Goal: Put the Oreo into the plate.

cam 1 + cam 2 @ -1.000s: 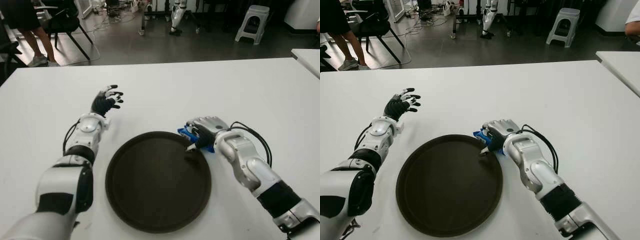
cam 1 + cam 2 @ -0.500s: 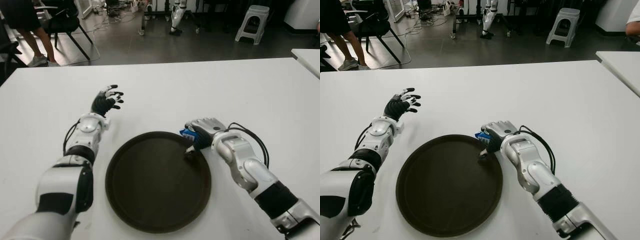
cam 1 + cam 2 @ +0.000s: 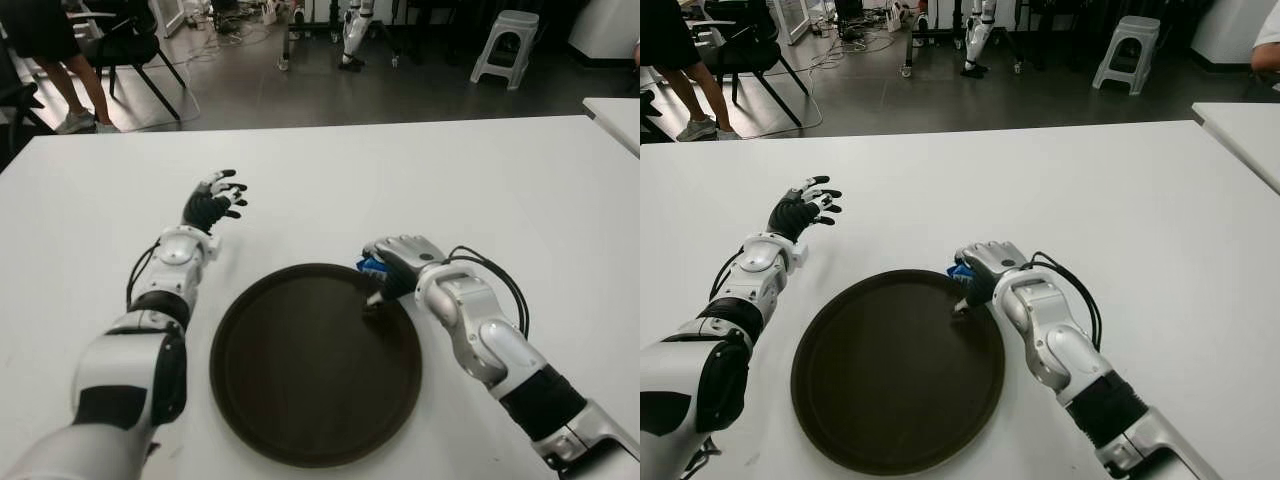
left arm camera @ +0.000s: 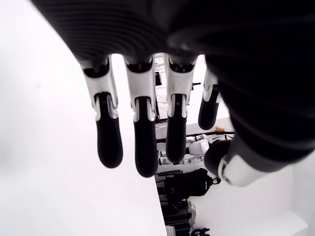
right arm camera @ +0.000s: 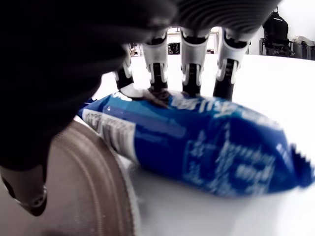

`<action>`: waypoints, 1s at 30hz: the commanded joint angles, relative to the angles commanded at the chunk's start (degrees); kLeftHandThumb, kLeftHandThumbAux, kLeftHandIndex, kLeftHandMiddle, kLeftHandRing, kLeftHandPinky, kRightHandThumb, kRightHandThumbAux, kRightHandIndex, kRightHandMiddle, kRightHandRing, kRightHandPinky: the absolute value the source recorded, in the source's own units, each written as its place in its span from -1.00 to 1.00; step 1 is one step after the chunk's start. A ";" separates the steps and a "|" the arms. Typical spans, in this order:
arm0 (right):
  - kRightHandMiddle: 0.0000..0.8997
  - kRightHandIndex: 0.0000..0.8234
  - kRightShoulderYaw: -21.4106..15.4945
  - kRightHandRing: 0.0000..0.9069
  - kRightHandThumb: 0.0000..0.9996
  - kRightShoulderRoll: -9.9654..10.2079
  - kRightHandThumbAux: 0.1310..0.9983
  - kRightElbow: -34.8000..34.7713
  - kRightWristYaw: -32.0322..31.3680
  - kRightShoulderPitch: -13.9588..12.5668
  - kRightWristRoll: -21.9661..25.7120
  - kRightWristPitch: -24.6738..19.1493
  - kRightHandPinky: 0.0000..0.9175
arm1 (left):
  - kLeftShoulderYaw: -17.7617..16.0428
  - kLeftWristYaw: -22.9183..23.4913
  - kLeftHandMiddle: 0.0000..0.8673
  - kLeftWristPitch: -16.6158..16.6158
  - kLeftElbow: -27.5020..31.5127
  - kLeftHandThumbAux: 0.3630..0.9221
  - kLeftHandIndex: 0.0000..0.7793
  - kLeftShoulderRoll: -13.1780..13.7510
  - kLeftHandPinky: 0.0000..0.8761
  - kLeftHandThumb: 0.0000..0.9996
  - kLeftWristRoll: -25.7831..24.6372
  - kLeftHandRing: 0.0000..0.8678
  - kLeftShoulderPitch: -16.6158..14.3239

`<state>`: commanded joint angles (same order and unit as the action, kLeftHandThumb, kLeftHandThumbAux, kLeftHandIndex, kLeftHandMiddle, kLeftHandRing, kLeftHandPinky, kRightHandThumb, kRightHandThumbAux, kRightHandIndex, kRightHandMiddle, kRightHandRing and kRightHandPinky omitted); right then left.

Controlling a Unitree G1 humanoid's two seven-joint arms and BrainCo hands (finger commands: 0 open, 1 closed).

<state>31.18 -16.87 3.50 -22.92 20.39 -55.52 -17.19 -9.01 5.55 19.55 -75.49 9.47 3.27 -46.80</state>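
The robot's left hand [image 3: 213,200] is showing well out on the white table [image 3: 520,190], beyond and to the left of the plate, its black-tipped fingers [image 4: 135,142] spreading straight and apart with nothing in them; it is taking no part in the work.

Nearer the middle, the round dark brown plate [image 3: 300,400] is lying flat on the table in front of the robot, and nothing is sitting inside it.

Going right, the silver right hand [image 3: 392,268] is reaching in over the plate's far right rim. Its fingers are curling around the blue plastic Oreo packet [image 5: 206,147], with the four fingertips pressing along the packet's far side and the thumb coming in from the near side over the rim. In the eye views only a small blue corner of the packet is peeking out from under the knuckles. The right wrist view is showing the packet just outside the raised rim, beside it and not within it; whether it is hanging clear of the table or touching it cannot be told.

By my judgement the task is roughly halfway along: the packet is in the grip and right at the plate's edge, but it is not yet over the plate's floor. What is remaining is carrying it inward past the rim, setting it down on the brown surface, and opening the fingers to let it go.
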 joint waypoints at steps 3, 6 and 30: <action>-0.48 -0.37 0.00 -0.46 -1.00 0.40 0.21 -0.17 0.30 -0.15 -0.10 -0.48 -0.40 | 0.04 0.00 -0.25 0.07 -0.01 0.01 -0.52 0.07 0.00 -0.52 0.04 -0.11 0.05; -0.48 -0.37 0.23 -0.45 -1.00 0.96 0.24 0.28 0.19 0.13 -0.30 -1.23 -0.39 | 0.20 -0.39 -0.25 0.31 0.02 0.02 -0.52 0.12 0.02 -0.53 0.27 -0.11 0.13; -0.50 -0.46 -0.20 -0.48 -1.00 1.69 0.24 -0.06 1.16 -0.04 0.08 -3.49 -0.45 | 0.41 -0.15 -0.28 0.44 0.03 0.00 -0.53 0.82 -0.09 -0.52 0.19 -0.16 0.40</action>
<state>30.98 -15.18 3.45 -21.77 20.35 -55.45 -20.68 -8.60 5.40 19.98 -75.45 10.29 3.46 -46.39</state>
